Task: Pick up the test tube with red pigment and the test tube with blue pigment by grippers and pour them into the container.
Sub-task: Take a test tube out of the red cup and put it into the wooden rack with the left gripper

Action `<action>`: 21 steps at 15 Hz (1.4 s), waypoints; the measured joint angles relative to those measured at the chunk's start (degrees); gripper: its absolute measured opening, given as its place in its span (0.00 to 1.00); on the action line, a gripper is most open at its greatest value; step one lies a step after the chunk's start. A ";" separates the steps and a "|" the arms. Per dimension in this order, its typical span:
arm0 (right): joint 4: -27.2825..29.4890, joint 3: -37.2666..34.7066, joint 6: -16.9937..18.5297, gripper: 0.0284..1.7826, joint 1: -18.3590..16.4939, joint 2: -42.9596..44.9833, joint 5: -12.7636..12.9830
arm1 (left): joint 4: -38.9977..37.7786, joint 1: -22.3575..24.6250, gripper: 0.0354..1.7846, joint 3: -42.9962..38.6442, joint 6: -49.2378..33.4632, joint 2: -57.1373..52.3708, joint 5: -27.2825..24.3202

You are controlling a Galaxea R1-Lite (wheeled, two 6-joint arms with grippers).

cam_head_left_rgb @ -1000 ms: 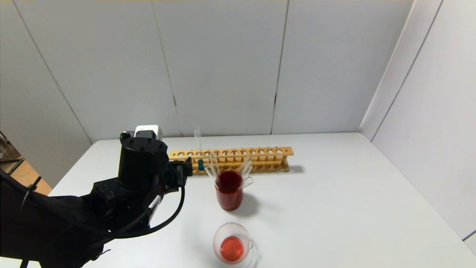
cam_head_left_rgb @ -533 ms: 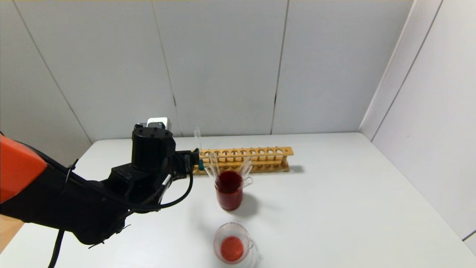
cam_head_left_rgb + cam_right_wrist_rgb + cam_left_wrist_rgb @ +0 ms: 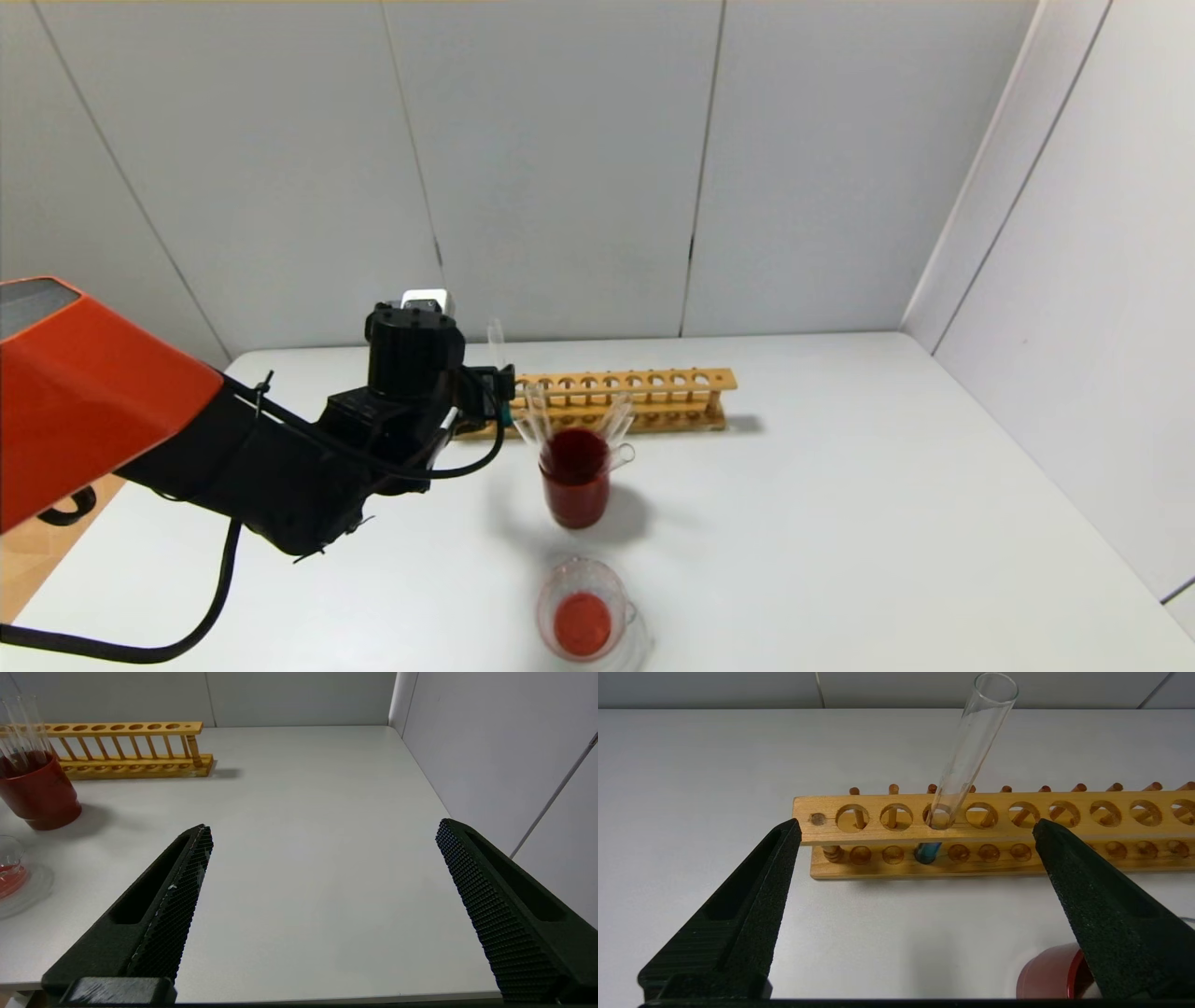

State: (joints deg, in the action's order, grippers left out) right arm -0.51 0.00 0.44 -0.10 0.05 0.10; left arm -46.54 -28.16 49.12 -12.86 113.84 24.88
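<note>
The test tube with blue pigment (image 3: 966,746) stands tilted in a hole near the left end of the wooden rack (image 3: 1064,826), its teal-blue liquid at the bottom. In the head view the tube (image 3: 496,347) rises just behind my left gripper (image 3: 502,392). My left gripper (image 3: 919,826) is open and empty, its jaws wide on either side of the tube and short of the rack. The container (image 3: 583,621) sits at the table's front and holds orange-red liquid. No tube with red liquid shows. My right gripper (image 3: 323,826) is open and empty over the bare right side of the table.
A red cup (image 3: 576,485) with several clear tubes in it stands between the rack (image 3: 653,397) and the container, close to my left gripper's right side. Walls close off the back and right of the table.
My left arm has reached forward and to the right, bringing the open gripper up to the blue tube at the rack. Nothing else moved.
</note>
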 joint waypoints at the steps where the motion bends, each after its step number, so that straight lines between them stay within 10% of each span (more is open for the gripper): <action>1: 0.00 0.00 0.00 0.98 0.00 0.00 0.00 | 0.02 0.02 0.98 0.79 0.05 0.99 -0.02; 17: 0.00 0.00 0.00 0.98 0.00 0.00 0.00 | 0.24 2.84 0.98 11.06 3.13 11.61 -4.33; 21: 0.00 0.00 0.00 0.98 0.00 0.00 0.00 | 0.74 2.65 0.84 12.09 3.39 12.08 -4.35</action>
State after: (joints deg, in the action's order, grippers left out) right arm -0.51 0.00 0.44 -0.10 0.05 0.10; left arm -45.80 -25.51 61.21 -9.47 125.92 20.53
